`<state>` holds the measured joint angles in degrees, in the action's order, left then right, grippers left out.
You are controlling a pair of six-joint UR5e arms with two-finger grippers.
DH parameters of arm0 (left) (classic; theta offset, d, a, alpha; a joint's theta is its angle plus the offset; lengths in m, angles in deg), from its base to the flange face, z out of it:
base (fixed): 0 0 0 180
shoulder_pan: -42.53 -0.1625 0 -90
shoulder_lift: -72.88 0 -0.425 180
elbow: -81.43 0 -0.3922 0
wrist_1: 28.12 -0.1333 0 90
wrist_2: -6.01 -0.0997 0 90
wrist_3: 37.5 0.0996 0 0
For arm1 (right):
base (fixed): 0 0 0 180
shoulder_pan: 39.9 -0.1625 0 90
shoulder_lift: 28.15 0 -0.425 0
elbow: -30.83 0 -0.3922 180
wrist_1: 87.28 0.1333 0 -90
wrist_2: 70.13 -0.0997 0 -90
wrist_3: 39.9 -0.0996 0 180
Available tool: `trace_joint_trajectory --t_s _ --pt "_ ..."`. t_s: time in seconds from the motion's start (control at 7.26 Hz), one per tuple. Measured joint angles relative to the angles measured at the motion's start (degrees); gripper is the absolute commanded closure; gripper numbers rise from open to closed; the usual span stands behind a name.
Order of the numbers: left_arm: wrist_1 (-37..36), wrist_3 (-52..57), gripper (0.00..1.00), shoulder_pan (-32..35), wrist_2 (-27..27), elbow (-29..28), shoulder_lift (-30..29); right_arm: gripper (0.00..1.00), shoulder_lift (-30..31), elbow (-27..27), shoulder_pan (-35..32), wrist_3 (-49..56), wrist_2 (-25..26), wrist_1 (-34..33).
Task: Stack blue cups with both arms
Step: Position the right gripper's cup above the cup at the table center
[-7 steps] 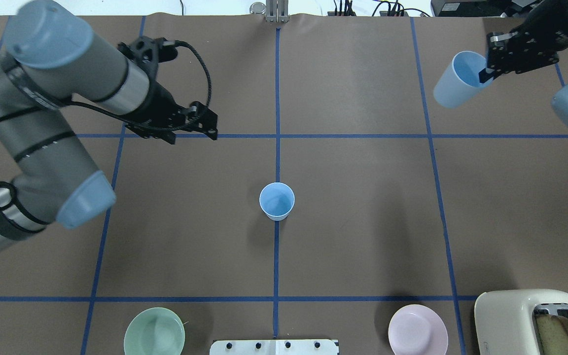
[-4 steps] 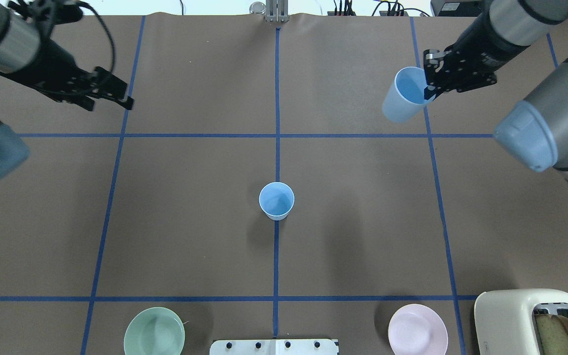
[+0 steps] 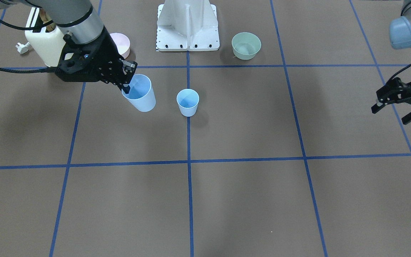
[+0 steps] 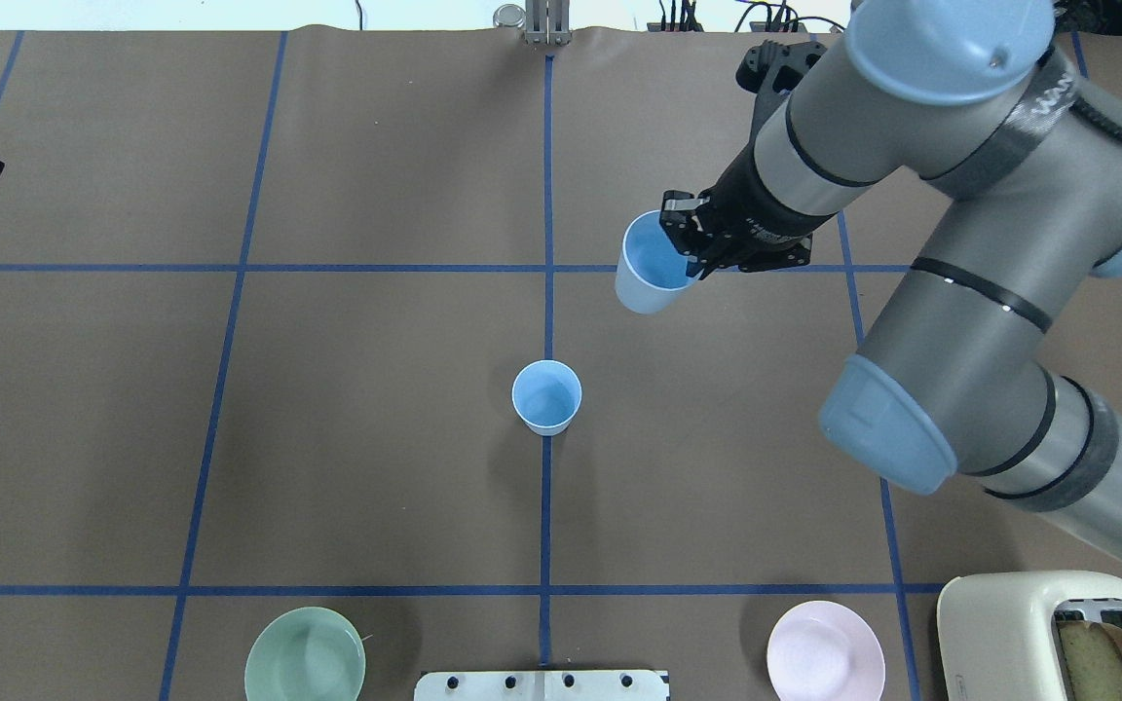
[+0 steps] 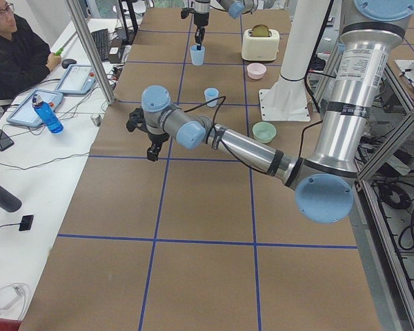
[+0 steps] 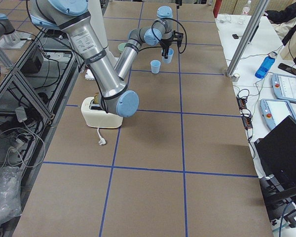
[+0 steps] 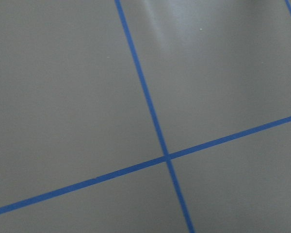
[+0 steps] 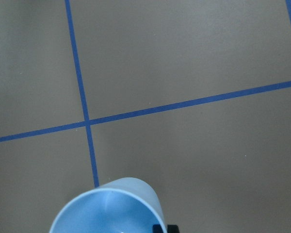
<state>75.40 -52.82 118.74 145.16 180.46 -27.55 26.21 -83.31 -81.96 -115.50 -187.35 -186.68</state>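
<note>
Carrying the tilted blue cup [image 4: 647,282], rim pinched in the closed right gripper [image 4: 690,261], calls for centring it over the upright blue cup [image 4: 546,396] on the middle tape line [image 4: 545,516], levelling, then lowering gently. The left gripper [image 3: 389,116] hangs spread, empty.

I see a brown table [image 4: 376,438] crossed by a blue tape grid [image 4: 545,516]. The standing cup [image 4: 546,396] and the gripped cup [image 4: 644,277] are plain pale blue. I also make out a mint-green bowl [image 4: 305,654], a pale-pink bowl [image 4: 825,650] and a cream toaster [image 4: 1009,623].
</note>
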Motion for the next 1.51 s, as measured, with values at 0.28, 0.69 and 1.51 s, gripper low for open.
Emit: trace_joint_trajectory --t_s 0.28,0.69,1.51 --pt "1.96 2.56 0.02 1.89 -0.01 -1.52 2.66 1.00 -5.63 2.78 5.09 -4.01 4.78 -2.09" --pt "4.18 2.92 0.02 2.26 -0.02 -1.89 5.18 1.00 -10.64 7.22 10.42 -5.28 10.57 -4.88" --pt "5.03 2.93 0.02 2.28 -0.02 -2.68 5.59 1.00 -9.50 9.40 13.85 -4.61 14.45 -4.95"
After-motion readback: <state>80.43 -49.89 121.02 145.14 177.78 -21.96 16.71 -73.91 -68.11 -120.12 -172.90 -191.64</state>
